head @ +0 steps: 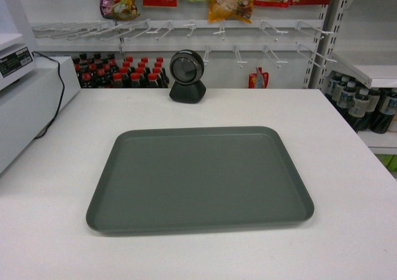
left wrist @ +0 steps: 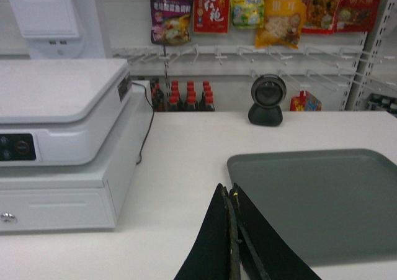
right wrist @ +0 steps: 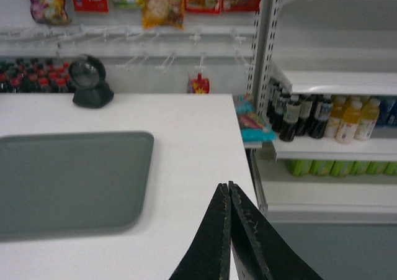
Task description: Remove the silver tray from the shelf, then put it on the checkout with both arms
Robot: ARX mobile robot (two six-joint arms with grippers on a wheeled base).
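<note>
the silver tray (head: 200, 179) lies flat on the checkout worktop (head: 347, 168), seemingly delivered. left gripper (left wrist: 232, 196) and right gripper (right wrist: 228, 190) hang clenched, empty, clear of it.

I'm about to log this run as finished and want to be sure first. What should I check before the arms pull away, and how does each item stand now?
1. Silver tray lies flat on the checkout: ok.
2. Tray fully on the counter, no edge overhanging: ok.
3. Tray clear of the scanner: ok.
4. Left gripper shut, holding nothing: ok.
5. Right gripper shut, off the tray: ok.
6. Tray empty: ok.
</note>
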